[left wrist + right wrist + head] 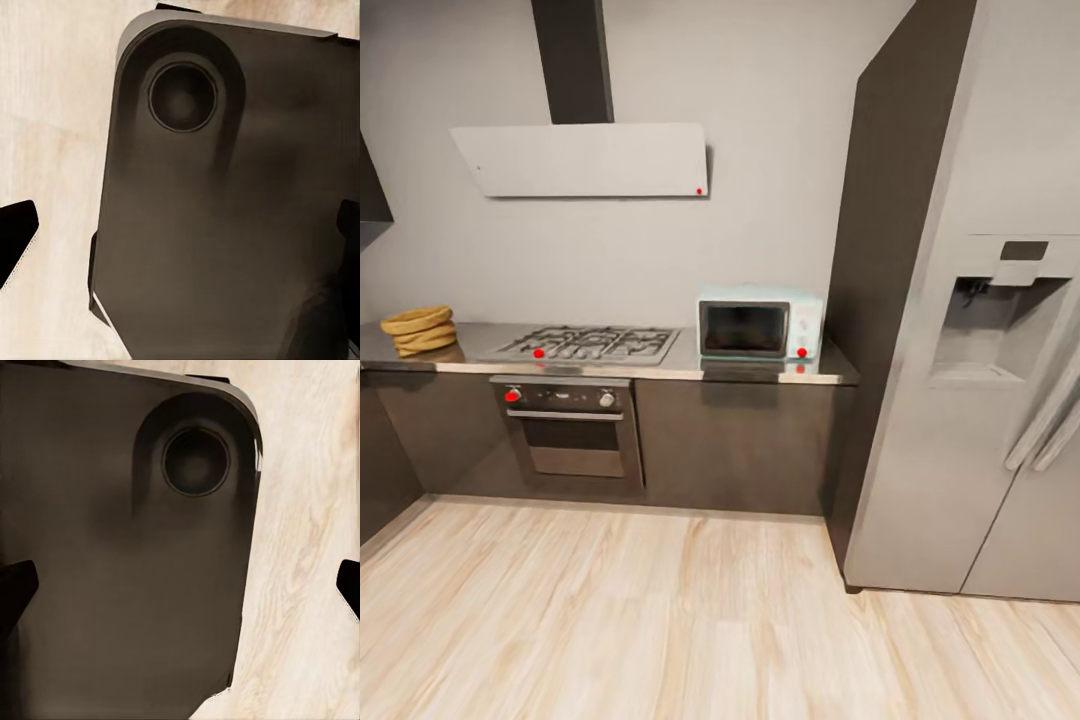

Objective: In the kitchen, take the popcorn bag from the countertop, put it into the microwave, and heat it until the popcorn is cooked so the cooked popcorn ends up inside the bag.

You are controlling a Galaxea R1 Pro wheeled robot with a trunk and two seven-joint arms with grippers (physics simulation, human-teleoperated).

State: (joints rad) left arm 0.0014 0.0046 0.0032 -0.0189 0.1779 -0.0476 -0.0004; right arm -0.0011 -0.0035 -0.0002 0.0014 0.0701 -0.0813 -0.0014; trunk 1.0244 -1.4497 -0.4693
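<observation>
The popcorn bag (pixel 420 331), a tan-gold sack with a rolled rim, stands at the far left end of the grey countertop (pixel 660 369). At the counter's right end sits the pale blue microwave (pixel 760 324), its dark glass door closed. No popcorn can be seen. My left gripper (pixel 184 232) hangs open over my own dark base, one black fingertip (pixel 16 238) at each side of the left wrist view. My right gripper (pixel 184 585) is open too, with nothing between its fingers (pixel 15 585).
A gas hob (pixel 585 343) lies between bag and microwave, above a steel oven (pixel 568 425) with red-marked knobs. A white hood (pixel 585 160) hangs on the wall. A dark tall cabinet (pixel 880 300) and steel fridge (pixel 990 400) stand right. Light wooden floor (pixel 660 620) stretches before the counter.
</observation>
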